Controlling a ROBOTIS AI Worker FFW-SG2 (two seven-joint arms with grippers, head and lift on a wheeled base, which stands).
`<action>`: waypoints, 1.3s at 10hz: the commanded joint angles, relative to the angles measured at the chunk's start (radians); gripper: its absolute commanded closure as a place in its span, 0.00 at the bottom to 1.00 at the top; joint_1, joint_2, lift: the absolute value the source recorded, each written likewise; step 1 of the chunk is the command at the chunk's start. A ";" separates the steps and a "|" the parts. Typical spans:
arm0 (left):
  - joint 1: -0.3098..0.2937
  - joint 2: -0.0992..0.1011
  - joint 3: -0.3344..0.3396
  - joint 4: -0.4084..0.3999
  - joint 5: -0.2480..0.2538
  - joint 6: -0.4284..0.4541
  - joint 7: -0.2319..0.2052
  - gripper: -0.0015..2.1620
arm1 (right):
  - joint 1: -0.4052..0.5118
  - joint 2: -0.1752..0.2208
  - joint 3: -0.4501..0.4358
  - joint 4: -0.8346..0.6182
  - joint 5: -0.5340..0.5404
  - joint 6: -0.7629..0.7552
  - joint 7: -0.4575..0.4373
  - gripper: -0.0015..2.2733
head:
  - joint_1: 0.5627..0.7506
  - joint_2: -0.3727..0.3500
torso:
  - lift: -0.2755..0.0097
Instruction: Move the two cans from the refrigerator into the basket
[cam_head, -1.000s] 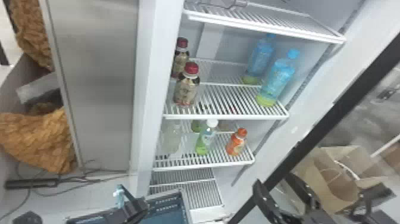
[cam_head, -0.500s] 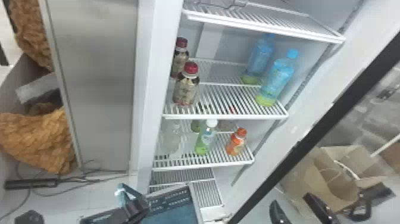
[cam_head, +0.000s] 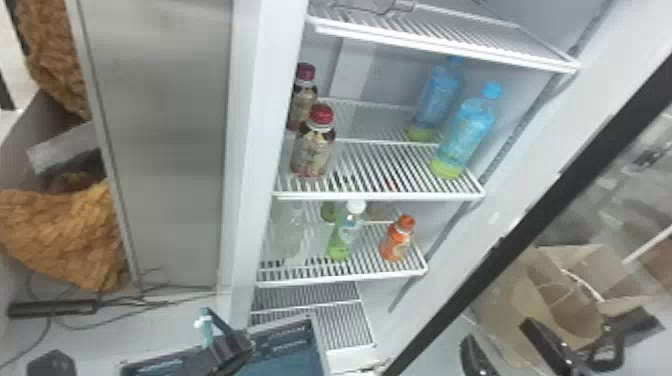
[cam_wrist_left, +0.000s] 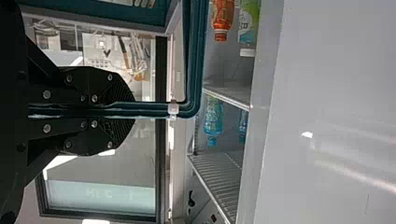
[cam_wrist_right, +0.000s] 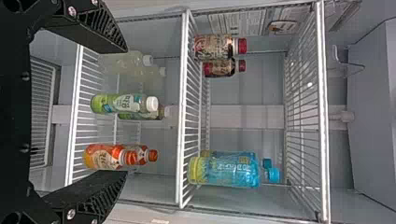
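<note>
Left fingers (cam_head: 232, 348) together, right fingers (cam_head: 546, 341) apart

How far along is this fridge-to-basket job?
Done: no transfer I can confirm; the basket is partly cut off. In hand: the left gripper grips its handle; the right gripper is open and empty, facing bottles. Remaining: apparently both cans, though I can't identify either.

Black, ribbed, tapering fingers (cam_wrist_right: 100, 28); silver screws (cam_wrist_right: 72, 11)

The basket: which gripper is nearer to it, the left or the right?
Left. The left gripper is closed on a teal bar of the basket; the right gripper is open, away from it, facing the refrigerator shelves.
</note>
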 joint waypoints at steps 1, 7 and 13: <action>-0.002 -0.001 -0.001 0.000 0.000 0.000 0.000 0.55 | 0.001 0.001 -0.003 -0.002 0.000 0.000 -0.001 0.06 | 0.70 0.03 | 0.86; 0.003 -0.008 -0.003 0.000 -0.004 0.005 0.000 0.55 | 0.001 0.001 -0.011 0.005 -0.016 0.000 -0.004 0.06 | 0.70 0.03 | 0.86; 0.005 -0.008 -0.001 0.000 -0.004 0.005 0.000 0.55 | 0.001 0.001 -0.011 0.010 -0.026 0.020 -0.002 0.06 | 0.70 0.03 | 0.86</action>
